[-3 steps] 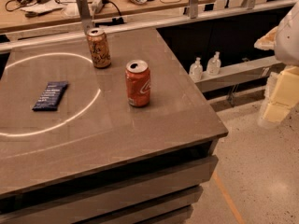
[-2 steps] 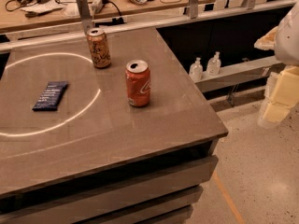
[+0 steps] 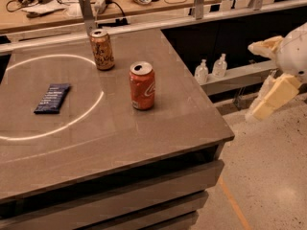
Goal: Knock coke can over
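Note:
The coke can point(image 3: 142, 86), red-orange with white marks and a silver top, stands upright near the middle right of the grey table point(image 3: 158, 133). A tan-gold can point(image 3: 102, 49) stands upright behind it to the left. My gripper point(image 3: 265, 75) hangs off the table's right side, above the floor and well to the right of the coke can. Its cream fingers point(image 3: 274, 97) are spread apart and hold nothing.
A dark blue snack bar point(image 3: 53, 98) lies flat on the table's left part inside a ring of light. Two small clear bottles point(image 3: 211, 68) stand on a low ledge behind the table's right edge. A cluttered workbench point(image 3: 57, 13) runs along the back.
My gripper has shifted slightly to the left, toward the table. Both cans and the snack bar have not moved.

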You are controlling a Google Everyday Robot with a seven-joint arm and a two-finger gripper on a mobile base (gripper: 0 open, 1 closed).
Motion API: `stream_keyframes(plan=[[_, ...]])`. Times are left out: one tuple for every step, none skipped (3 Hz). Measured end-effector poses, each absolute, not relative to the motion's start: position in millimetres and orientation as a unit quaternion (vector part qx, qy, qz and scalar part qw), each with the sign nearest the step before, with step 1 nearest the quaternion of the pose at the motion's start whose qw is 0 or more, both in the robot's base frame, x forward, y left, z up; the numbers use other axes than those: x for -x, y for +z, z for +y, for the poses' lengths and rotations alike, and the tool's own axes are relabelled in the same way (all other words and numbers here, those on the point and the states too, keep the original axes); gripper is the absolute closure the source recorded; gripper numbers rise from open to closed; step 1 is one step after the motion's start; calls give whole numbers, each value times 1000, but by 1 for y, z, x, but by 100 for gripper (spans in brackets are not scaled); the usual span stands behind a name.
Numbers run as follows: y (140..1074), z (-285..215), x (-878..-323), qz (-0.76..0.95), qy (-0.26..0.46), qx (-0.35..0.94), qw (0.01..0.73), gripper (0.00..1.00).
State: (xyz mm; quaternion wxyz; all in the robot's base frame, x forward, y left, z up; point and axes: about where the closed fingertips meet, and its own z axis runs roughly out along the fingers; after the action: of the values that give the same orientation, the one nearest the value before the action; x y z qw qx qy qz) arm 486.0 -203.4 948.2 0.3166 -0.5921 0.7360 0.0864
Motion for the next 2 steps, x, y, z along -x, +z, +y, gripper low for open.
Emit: stream_keyframes(plan=[[934, -175, -532, 673, 184, 561, 447, 0], [938, -154, -557, 625, 245, 527, 521, 0]])
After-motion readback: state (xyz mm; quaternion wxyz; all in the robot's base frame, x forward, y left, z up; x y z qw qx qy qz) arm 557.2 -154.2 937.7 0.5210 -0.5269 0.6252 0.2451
